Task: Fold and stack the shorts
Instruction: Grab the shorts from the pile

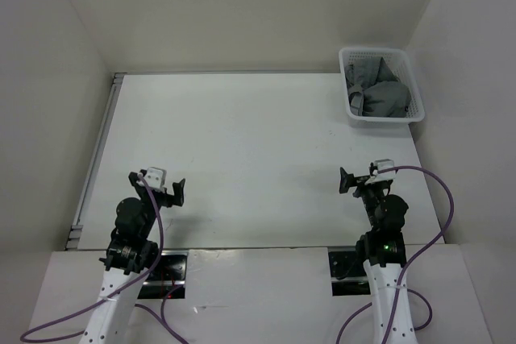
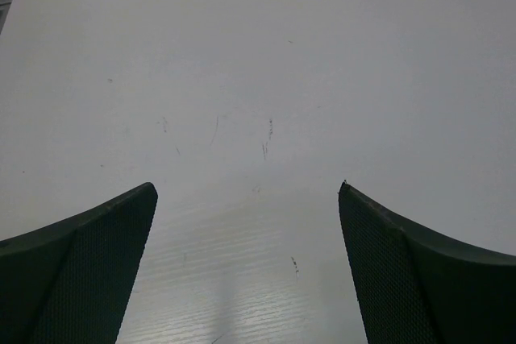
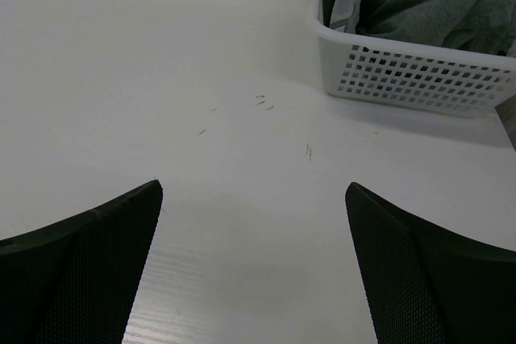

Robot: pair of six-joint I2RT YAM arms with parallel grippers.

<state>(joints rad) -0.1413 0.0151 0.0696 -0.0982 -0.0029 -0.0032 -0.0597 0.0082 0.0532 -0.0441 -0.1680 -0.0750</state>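
Observation:
The grey shorts (image 1: 379, 93) lie crumpled in a white mesh basket (image 1: 384, 121) at the far right of the table. They also show in the right wrist view (image 3: 427, 2), at the top right. My left gripper (image 1: 176, 192) is open and empty over bare table near the front left; its jaws stand wide apart in the left wrist view (image 2: 247, 199). My right gripper (image 1: 347, 180) is open and empty near the front right, well short of the basket; its jaws stand wide apart in the right wrist view (image 3: 254, 199).
White walls enclose the table on the left, back and right. A metal rail (image 1: 95, 159) runs along the table's left edge. The basket (image 3: 419, 78) stands against the right wall.

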